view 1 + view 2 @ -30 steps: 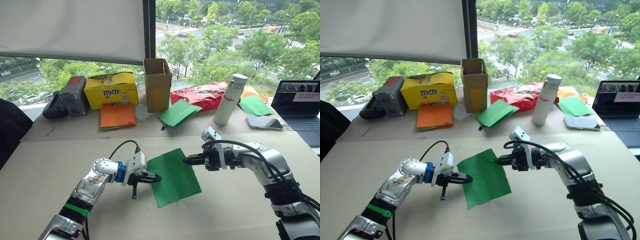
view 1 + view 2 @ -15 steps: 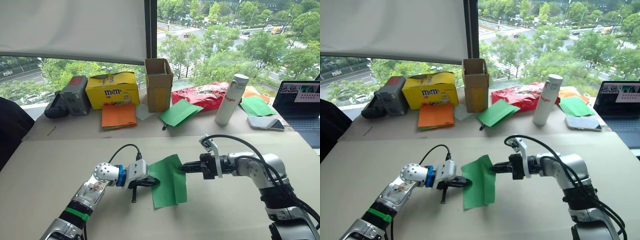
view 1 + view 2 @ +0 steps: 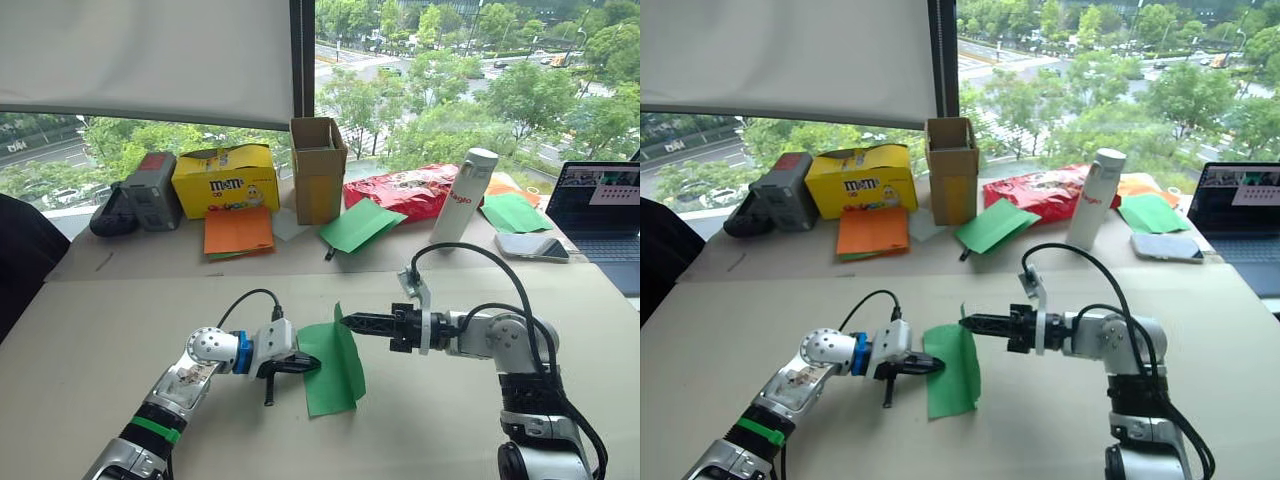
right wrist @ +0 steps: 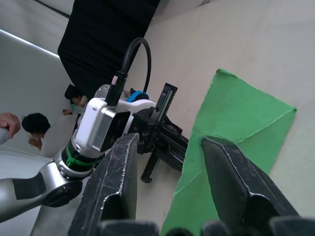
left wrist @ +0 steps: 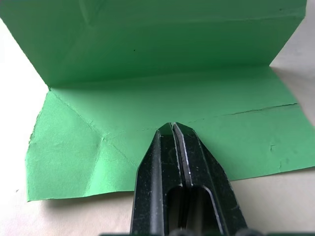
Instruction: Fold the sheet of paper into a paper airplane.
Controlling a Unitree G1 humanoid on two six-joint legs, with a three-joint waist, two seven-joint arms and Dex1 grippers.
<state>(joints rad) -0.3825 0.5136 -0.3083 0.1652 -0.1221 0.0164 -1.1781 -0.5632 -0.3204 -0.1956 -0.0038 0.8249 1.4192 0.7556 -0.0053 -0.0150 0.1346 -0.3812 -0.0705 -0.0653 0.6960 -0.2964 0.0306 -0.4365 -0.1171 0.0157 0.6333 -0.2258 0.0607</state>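
The sheet of paper (image 3: 335, 378) is bright green and creased, and lies on the table in front of me. Its left part is flat and its right part stands up as a flap (image 5: 147, 59). My left gripper (image 3: 312, 365) is shut, with its tips (image 5: 172, 127) pressing down on the flat part at a crease. My right gripper (image 3: 345, 320) reaches in from the right at the flap's upper edge. Its fingers (image 4: 123, 162) stand apart with nothing held between them, and the paper (image 4: 236, 118) lies beyond them.
Along the table's far side stand a black device (image 3: 135, 195), a yellow candy box (image 3: 222, 178), orange sheets (image 3: 237, 230), a cardboard box (image 3: 317, 168), a plain green sheet (image 3: 357, 225), a red bag (image 3: 400, 188), a white bottle (image 3: 460, 200), a phone (image 3: 530, 246) and a laptop (image 3: 598, 200).
My right gripper swept leftward, lifting the sheet's right side up over the left, then opened and let the paper go. The left gripper stayed shut on the sheet's left part.
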